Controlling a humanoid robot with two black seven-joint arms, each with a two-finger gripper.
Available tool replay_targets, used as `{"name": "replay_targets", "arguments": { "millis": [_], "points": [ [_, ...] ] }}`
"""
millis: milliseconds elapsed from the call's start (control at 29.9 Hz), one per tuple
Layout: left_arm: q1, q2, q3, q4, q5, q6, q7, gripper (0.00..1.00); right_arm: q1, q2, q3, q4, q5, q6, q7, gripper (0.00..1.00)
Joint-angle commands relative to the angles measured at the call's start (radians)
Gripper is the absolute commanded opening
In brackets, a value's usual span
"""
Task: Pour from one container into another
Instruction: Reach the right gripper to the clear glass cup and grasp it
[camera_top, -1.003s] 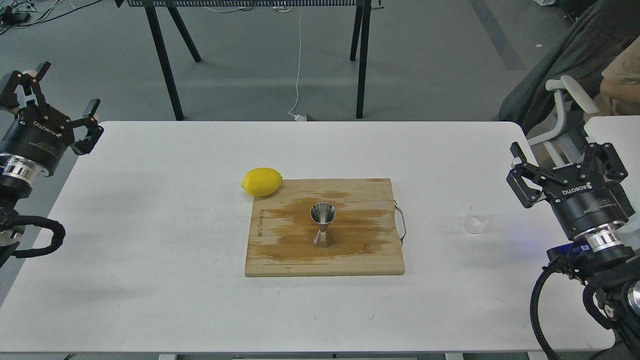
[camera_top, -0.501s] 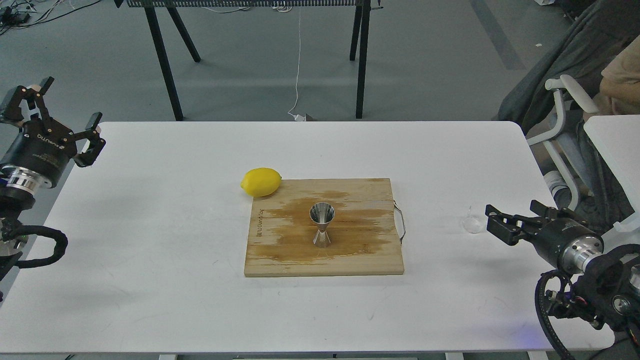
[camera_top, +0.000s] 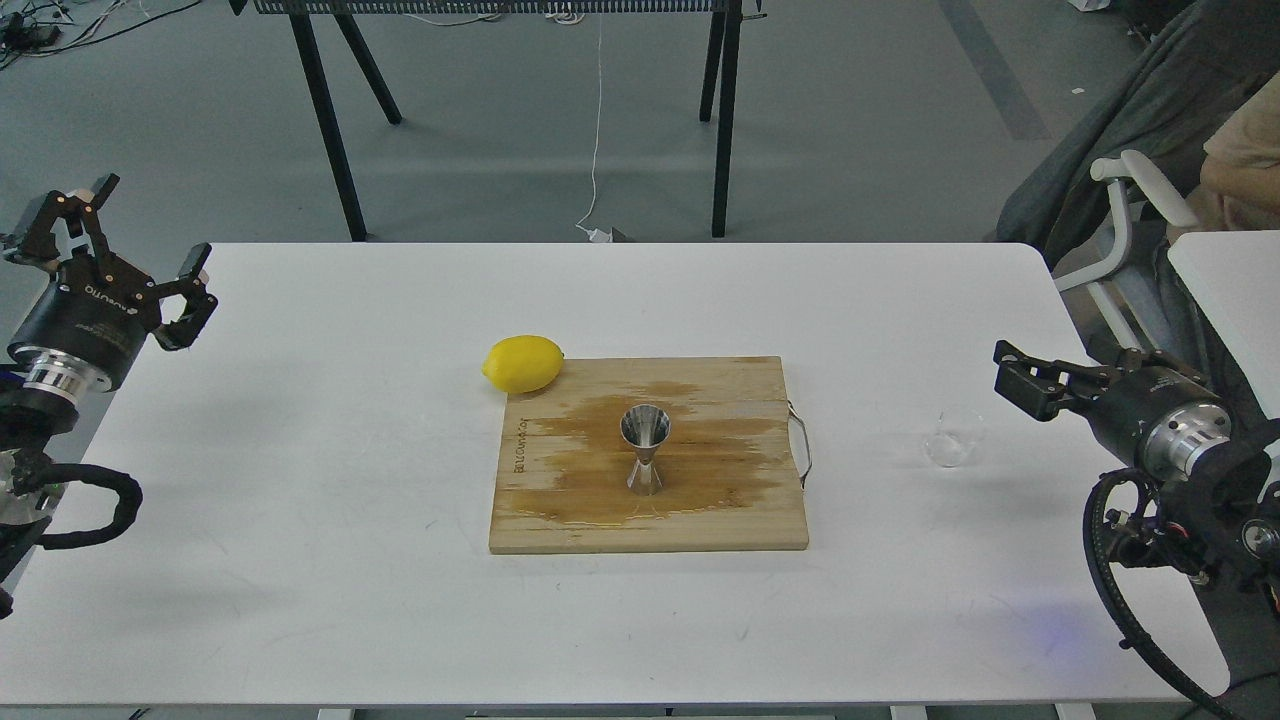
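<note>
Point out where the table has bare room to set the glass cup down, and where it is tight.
Free: the wide white table between the left gripper and the cutting board; the front strip below the board; the far strip behind the lemon. Tighter: between the board's handle and the glass cup, beside the right gripper. The jigger stands mid-board.

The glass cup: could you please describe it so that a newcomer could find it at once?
Start at the wooden cutting board in the middle of the white table and go to the robot's right, past the board's wire handle. There the glass cup stands alone, small, round and colourless, unlike the shiny steel jigger on the board.
</note>
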Motion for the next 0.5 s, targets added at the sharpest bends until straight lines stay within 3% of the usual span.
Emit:
{"name": "replay_targets", "arguments": {
  "millis": [0,468],
  "points": [
    [0.002,-0.003,0.002,0.016,0.001,0.0,0.0,0.97,0.029,0.004,-0.035,-0.059,-0.011,0.0,-0.001,0.99],
    [0.009,-0.016,0.002,0.034,0.001,0.0,0.0,0.97,0.075,0.063,-0.121,-0.202,-0.068,0.0,-0.003,0.99]
  ]
}}
